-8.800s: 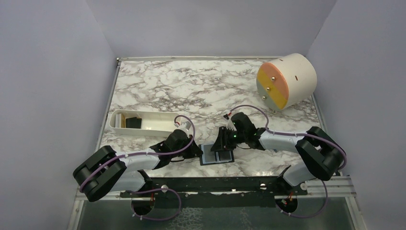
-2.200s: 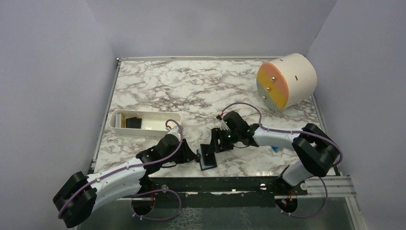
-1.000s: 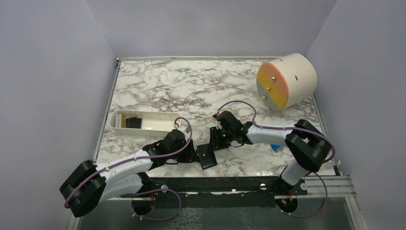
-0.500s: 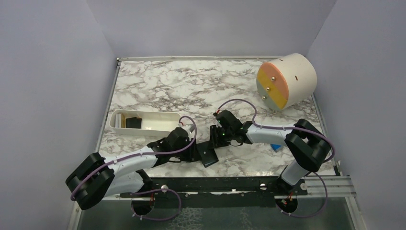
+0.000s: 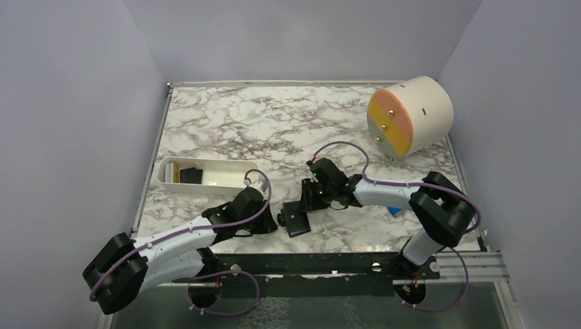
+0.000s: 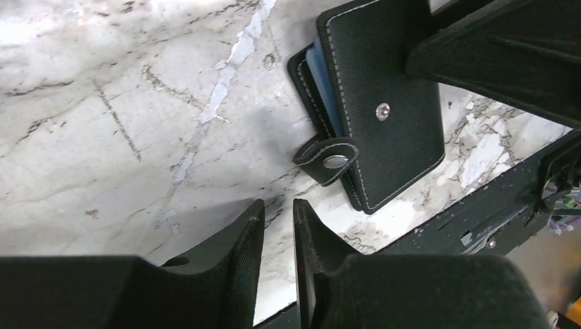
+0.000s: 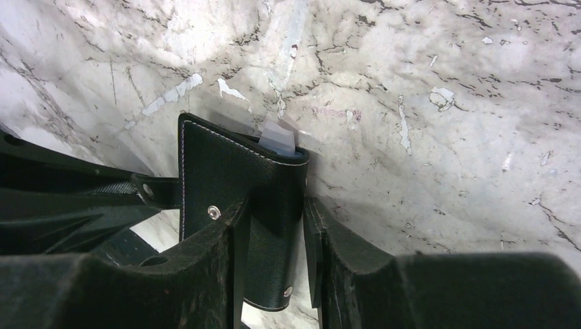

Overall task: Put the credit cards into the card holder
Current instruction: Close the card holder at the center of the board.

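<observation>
The card holder lies folded shut near the table's front edge, black with white stitching. Its stud faces up and its snap strap hangs loose at the side. My right gripper comes at it from behind, and in the right wrist view the right gripper is part open around the card holder's edge, one finger on each side. A pale edge pokes out of the fold. My left gripper hovers just left of the strap, jaws narrow with only marble between them. A dark credit card lies in the tray.
A white oblong tray stands at the left, behind the left arm. A big cream cylinder with an orange and yellow face lies at the back right. A small blue block shows under the right forearm. A black rail runs along the front edge.
My left gripper's jaws have widened, and the left arm has drawn back a little toward the front left. The right gripper and the folded holder have barely shifted.
</observation>
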### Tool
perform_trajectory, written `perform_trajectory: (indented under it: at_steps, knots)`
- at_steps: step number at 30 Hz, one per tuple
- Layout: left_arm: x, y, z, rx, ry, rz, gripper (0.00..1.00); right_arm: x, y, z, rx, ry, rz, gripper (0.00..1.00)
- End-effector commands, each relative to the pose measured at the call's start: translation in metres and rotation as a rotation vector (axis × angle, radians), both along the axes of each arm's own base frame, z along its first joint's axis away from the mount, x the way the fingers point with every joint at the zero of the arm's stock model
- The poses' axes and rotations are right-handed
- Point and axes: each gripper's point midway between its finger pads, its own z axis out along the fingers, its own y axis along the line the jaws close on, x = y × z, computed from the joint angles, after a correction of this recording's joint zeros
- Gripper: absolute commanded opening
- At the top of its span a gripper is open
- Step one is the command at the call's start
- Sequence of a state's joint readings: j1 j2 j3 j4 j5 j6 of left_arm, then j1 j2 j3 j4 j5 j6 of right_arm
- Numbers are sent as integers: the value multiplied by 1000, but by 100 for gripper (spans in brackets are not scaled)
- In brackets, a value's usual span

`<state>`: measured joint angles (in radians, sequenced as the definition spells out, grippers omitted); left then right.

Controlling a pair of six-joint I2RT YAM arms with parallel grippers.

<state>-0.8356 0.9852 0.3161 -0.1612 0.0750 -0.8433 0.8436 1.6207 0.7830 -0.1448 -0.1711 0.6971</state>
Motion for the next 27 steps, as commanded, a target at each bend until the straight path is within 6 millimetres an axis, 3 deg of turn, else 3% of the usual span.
perform_trajectory:
  at_steps: [1,3,7,17,27]
  knots:
    - [-2,5,-2,6,-7,16,25,-8,-42,-34,-184,8,-31,34]
    - [0,2,3,-21,-19,14,31,-8,-40,-33,-176,10,-28,34]
    - [4,-5,17,-109,-56,49,32,-7,-34,-22,-145,3,-18,34]
    - [6,7,9,-112,-62,134,25,-8,-19,22,-57,-31,45,36]
    - [6,-17,25,-267,-47,119,25,-12,-3,48,3,-35,81,35]
